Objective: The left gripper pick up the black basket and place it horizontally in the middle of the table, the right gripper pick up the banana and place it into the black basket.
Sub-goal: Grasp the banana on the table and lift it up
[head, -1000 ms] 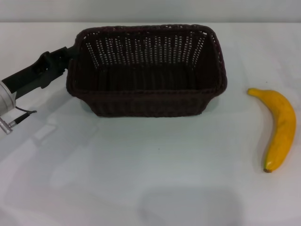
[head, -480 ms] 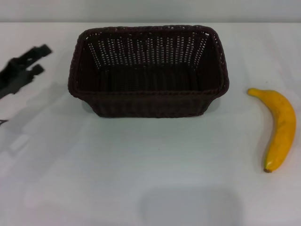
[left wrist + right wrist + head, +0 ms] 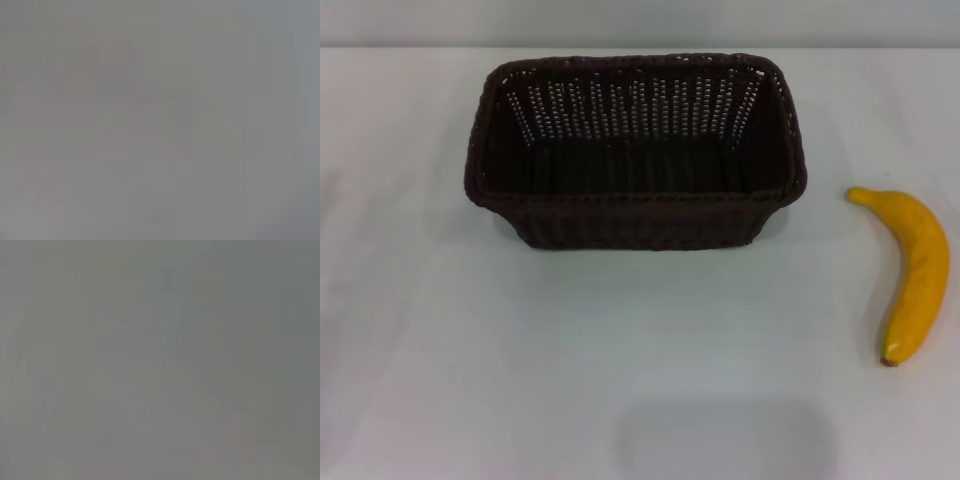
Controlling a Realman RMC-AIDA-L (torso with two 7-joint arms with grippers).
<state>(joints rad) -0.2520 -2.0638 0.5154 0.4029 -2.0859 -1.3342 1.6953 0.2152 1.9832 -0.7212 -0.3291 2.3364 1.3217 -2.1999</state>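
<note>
Neither claw, left or right, shows in any view, so I cannot tell whether either is released or clenched; both wrist views give only featureless grey. On the bench (image 3: 620, 350) the black basket (image 3: 635, 150) sits lengthwise across the middle, toward the far edge, upright and empty. Well apart on the right lies the banana (image 3: 915, 275), brown tip nearest. Bare bench surrounds both.

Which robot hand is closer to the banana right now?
Cannot tell: neither gripper shows in any view. The banana lies alone on the table, on the robot's right of the black basket.
</note>
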